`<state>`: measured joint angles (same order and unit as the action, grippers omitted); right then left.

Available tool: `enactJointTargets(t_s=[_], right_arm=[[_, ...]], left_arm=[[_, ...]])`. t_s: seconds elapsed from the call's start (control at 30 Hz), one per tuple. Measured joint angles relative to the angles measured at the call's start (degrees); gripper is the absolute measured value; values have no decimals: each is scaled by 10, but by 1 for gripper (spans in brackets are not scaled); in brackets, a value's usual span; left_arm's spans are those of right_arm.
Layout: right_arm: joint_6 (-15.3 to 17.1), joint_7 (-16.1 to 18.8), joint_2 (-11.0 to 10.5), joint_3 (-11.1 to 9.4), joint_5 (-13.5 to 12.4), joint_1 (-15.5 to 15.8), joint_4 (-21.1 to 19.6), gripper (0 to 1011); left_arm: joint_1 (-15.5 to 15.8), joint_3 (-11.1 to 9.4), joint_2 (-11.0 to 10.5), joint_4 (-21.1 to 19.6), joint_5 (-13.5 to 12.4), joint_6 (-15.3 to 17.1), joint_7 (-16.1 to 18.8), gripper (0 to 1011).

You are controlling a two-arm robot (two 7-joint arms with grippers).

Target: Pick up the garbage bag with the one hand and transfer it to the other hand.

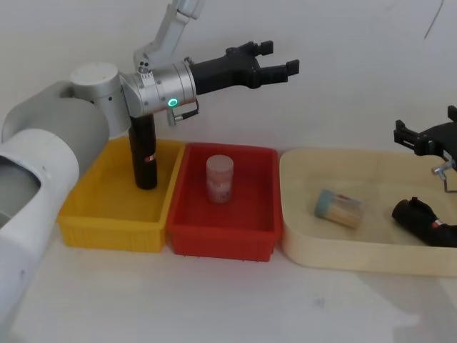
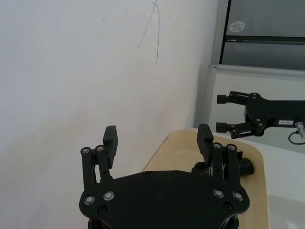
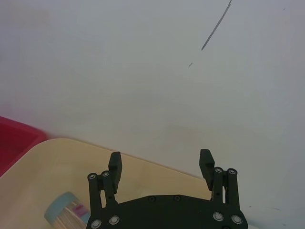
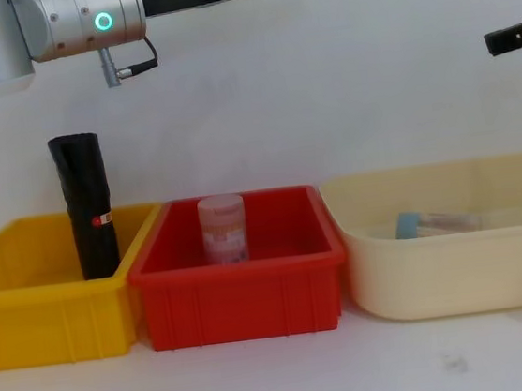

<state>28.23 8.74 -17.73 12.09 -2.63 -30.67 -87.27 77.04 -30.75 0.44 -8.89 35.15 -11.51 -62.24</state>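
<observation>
— So, what do we count on the desk [image 1: 178, 300]?

— We count three containers in a row. On our left is a yellow bin [image 1: 107, 229], in the middle a red bin [image 1: 221, 243], and on our right a cream tray [image 1: 357, 257]. The yellow and red bins touch side by side, and the cream tray sits just beside the red one.

— And inside them?

— We see two black rolls. The garbage bag roll [image 1: 145, 161] stands upright in the yellow bin, near the wall it shares with the red bin, with a small red label low on its side. A second black roll [image 1: 425, 220] lies on its side at the right end of the cream tray. We also count one pinkish jar [image 1: 220, 179], upright in the red bin, and one blue-capped container [image 1: 339, 209], lying on its side in the cream tray.

— How do we hold our arms?

— Our left arm, its ring glowing green, is raised high, with the forearm level and pointing to our right. The left tool [image 1: 280, 58] hangs in the air above and behind the red bin, well apart from the garbage bag roll. Its fingers are spread and grasp nothing.

— And the other one?

— Our right tool [image 1: 401, 134] hovers high over the right part of the cream tray, pointing towards the left tool. Its fingers are spread too, and empty.
</observation>
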Motion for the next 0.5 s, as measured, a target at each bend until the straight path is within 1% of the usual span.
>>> enactJointTargets(t_s=[0.5], right_arm=[[1,1,-2,-1,0,2,-3,1000]], left_arm=[[0,0,0,0,0,0,0,1001]])
